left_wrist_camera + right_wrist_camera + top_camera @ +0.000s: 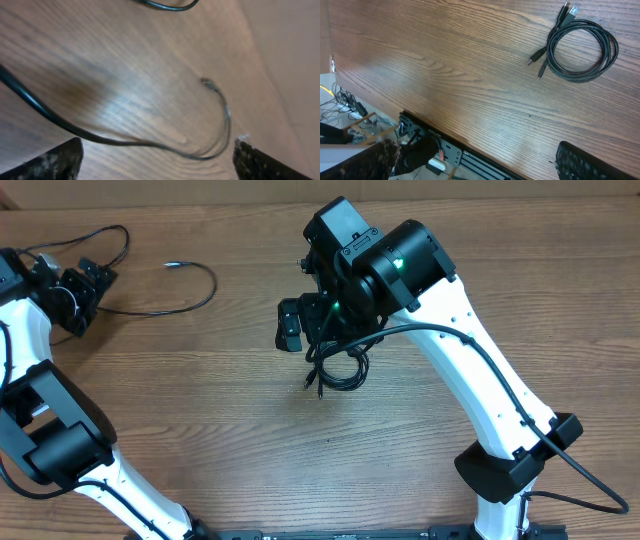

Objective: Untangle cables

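One thin black cable [190, 305] lies loose at the back left, its metal-tipped plug [172, 265] pointing left. In the left wrist view this cable [125, 141] curves between my fingers and ends in its plug [207, 84]. My left gripper [90, 285] [155, 161] is open just above it and holds nothing. The other black cables lie coiled together [338, 370] mid-table; in the right wrist view the coil [580, 50] shows several plug ends. My right gripper [300, 330] [477, 150] hovers above the coil, open and empty.
The wooden table [200, 410] fills the view. The right wrist view shows the table's front edge with a black metal frame [450, 150] and loose wiring [345, 102] below it. A second cable stretch [170, 6] crosses the top of the left wrist view.
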Action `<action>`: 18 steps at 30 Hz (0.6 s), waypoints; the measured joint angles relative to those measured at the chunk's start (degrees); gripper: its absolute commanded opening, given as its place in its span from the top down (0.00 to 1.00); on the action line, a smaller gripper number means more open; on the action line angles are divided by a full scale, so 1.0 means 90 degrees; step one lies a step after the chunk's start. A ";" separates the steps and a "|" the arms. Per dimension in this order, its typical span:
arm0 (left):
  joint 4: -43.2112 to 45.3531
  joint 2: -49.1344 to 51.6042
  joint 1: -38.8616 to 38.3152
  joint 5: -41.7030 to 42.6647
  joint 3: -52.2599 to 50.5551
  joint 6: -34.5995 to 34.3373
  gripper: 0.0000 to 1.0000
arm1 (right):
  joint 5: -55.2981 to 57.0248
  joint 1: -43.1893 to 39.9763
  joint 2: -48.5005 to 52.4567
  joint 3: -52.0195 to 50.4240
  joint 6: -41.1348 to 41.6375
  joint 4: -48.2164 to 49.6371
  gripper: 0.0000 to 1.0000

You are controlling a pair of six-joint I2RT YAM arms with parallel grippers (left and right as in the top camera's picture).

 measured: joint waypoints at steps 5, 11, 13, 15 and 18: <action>-0.0818 0.0000 0.0005 -0.0639 0.0002 0.0308 0.07 | 0.0000 0.0022 0.0000 0.0000 -0.0002 0.0005 0.00; -0.1212 0.0000 -0.0347 -0.2290 -0.0080 0.0350 0.00 | -0.0002 0.0073 0.0000 0.0000 -0.0005 0.0000 0.00; -0.1093 0.0000 -0.0525 -0.2582 -0.0185 0.0350 0.00 | 0.0000 0.0090 0.0000 0.0000 -0.0007 0.0002 0.00; -0.0886 0.0000 -0.0702 -0.2773 -0.0338 0.0323 0.00 | -0.0002 0.0095 0.0000 0.0000 -0.0007 0.0005 0.00; -0.0500 0.0002 -0.0930 -0.2929 -0.0607 0.0175 0.00 | -0.0002 0.0100 0.0000 0.0000 -0.0005 0.0002 0.00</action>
